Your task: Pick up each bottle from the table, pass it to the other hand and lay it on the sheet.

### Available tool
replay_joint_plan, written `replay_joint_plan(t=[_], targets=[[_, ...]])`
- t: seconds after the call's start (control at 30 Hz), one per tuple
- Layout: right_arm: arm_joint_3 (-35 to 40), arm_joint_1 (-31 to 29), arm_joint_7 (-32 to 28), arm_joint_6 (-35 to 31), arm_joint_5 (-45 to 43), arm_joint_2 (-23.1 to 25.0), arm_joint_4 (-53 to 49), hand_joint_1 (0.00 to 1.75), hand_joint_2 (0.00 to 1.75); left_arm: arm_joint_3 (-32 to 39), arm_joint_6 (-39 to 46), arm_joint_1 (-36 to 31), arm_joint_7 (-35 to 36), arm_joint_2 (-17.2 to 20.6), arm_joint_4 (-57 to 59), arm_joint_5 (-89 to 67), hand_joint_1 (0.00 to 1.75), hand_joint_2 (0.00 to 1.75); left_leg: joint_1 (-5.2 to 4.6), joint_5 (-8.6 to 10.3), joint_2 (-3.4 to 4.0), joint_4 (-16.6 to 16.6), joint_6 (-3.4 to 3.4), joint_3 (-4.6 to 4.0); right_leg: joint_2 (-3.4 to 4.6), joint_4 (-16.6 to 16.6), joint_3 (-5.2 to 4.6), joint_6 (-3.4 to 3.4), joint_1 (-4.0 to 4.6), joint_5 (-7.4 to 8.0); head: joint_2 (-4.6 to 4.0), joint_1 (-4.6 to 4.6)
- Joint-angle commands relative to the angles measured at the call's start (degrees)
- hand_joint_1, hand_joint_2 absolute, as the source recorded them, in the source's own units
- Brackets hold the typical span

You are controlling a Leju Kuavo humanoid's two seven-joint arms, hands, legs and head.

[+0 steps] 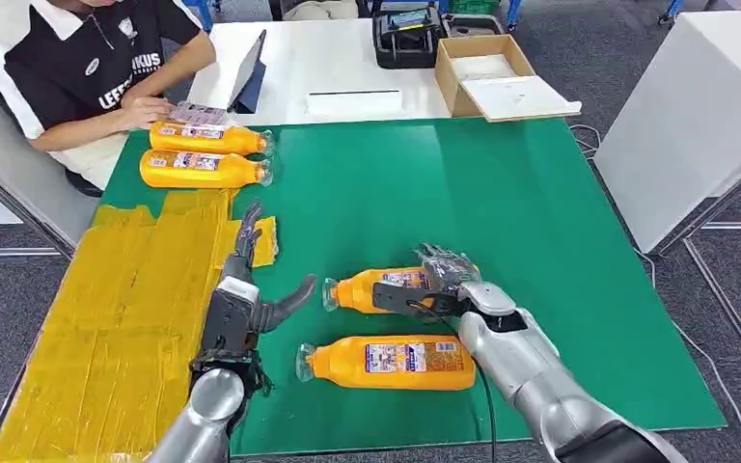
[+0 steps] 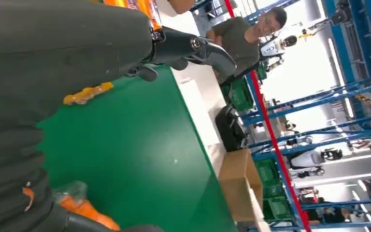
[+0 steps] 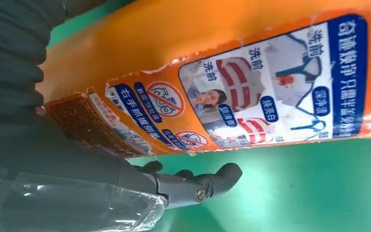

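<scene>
Green mat [image 1: 502, 251] with a yellow sheet [image 1: 106, 309] at 9 o'clock: pick-up step in hand.

Right hand [image 1: 441, 280] rests over the upper near bottle [image 1: 386, 289], thumb under its body and fingers curled on its far side; whether the grasp is firm cannot be told. Left hand [image 1: 246, 299] hovers at the sheet's edge, fingers spread, holding nothing. A second near bottle [image 1: 391, 363] lies at 6 o'clock; two bottles [image 1: 207, 154] lie at 11 o'clock by a seated person [image 1: 77, 68]. Next move, by judgement: close firmly, lift, carry toward 9 o'clock for handover.
</scene>
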Motion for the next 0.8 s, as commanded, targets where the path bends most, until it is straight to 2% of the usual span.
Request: replay_joint_plan(t=[0.03, 0.17, 0.3, 0.47, 0.57, 0.8], targets=[[-1.0, -2.0, 2.2, -3.2, 1.3, 4.7, 4.2, 1.75, 1.75, 4.2, 1.4, 0.7, -1.8, 3.4, 3.8, 1.7, 0.00, 1.75, -0.03, -0.07, 0.13, 0.0, -0.10, 0.17, 0.03, 0.0, 0.13, -0.01, -0.02, -0.04, 0.00, 0.00], [-0.7, -2.3, 2.2, -7.9, 2.6, 5.6, 2.6, 1.75, 1.75, 4.7, 1.9, 2.2, -2.1, 3.4, 1.4, 2.1, 0.00, 1.75, -0.07, -0.13, 0.17, 0.0, -0.15, 0.20, 0.00, 0.1, 0.12, -0.02, -0.07, -0.10, 0.00, 0.00], [-0.6, -2.0, 2.7, -8.9, 3.2, 5.6, 1.8, 1.75, 1.75, 4.5, 2.1, 3.1, -1.3, 3.3, -0.4, 1.8, 0.00, 1.75, -0.03, -0.05, 0.13, 0.0, -0.25, 0.12, 0.00, 0.1, 0.06, 0.00, -0.05, -0.13, 0.00, -0.02], [-3.5, 0.6, 3.0, -17.3, 3.2, 4.4, -3.8, 1.75, 1.75, 3.6, 1.9, 5.7, 0.0, 3.5, -3.8, 0.5, 0.00, 1.75, 0.01, 0.02, 0.04, 0.0, -0.22, -0.11, -0.05, 0.1, -0.12, 0.00, -0.02, -0.08, 0.00, 0.00], [-3.7, 1.3, 2.8, -17.8, 3.2, 4.1, -4.8, 1.75, 1.75, 3.7, 1.8, 6.8, -0.1, 3.7, -4.1, 0.6, 0.00, 1.75, 0.00, -0.04, 0.03, 0.0, -0.23, -0.07, -0.08, 0.1, -0.09, 0.01, -0.02, -0.13, 0.00, 0.00], [-5.8, 10.4, 0.8, -30.3, 2.4, 2.5, -20.4, 1.75, 1.75, 3.8, 0.8, 11.1, -0.6, 4.3, -7.3, 1.5, 0.00, 1.75, -0.03, -0.13, -0.01, 0.0, -0.24, -0.05, -0.12, 0.1, -0.07, 0.02, -0.03, -0.19, 0.00, 0.02]])
